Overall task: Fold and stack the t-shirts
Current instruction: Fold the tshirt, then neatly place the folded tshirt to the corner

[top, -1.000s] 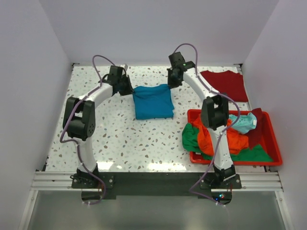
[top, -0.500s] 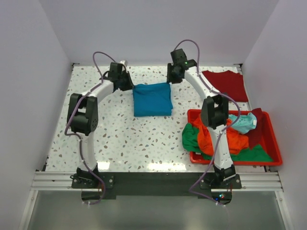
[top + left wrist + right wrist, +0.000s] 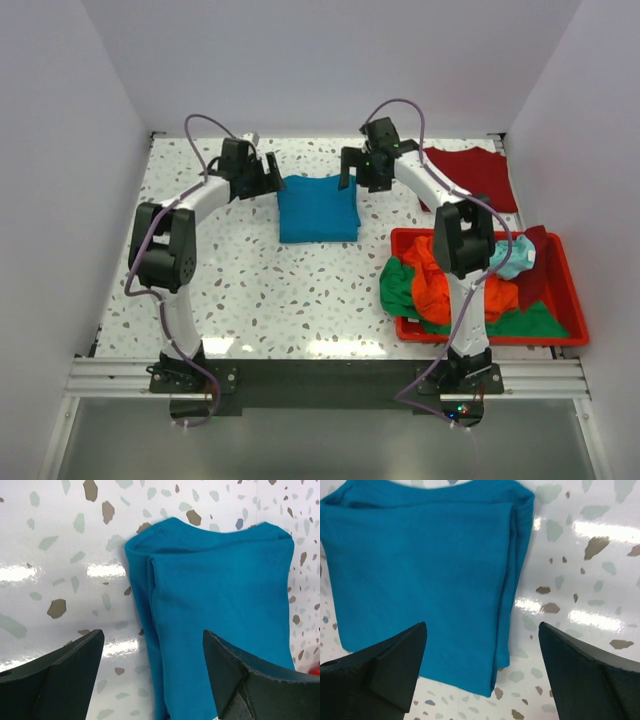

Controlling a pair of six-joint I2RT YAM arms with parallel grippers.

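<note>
Jaws sprung apart, left gripper [image 3: 268, 170] and right gripper [image 3: 351, 171] stand wide (teal-blue t-shirt [image 3: 318, 209] folded between them).

The desk [image 3: 250, 270] is glossy white, speckled with grey, brown and pale green flecks. On it lie a plain teal-blue shirt [image 3: 318, 208] and a plain dark red shirt [image 3: 470, 175]. The bin [image 3: 570, 295] is bright red, and it holds an orange shirt [image 3: 440, 285], a green shirt [image 3: 397, 290] and a pale aqua shirt [image 3: 510, 258]. The left claw [image 3: 152, 640] and right claw [image 3: 481, 630] are matte black.
</note>
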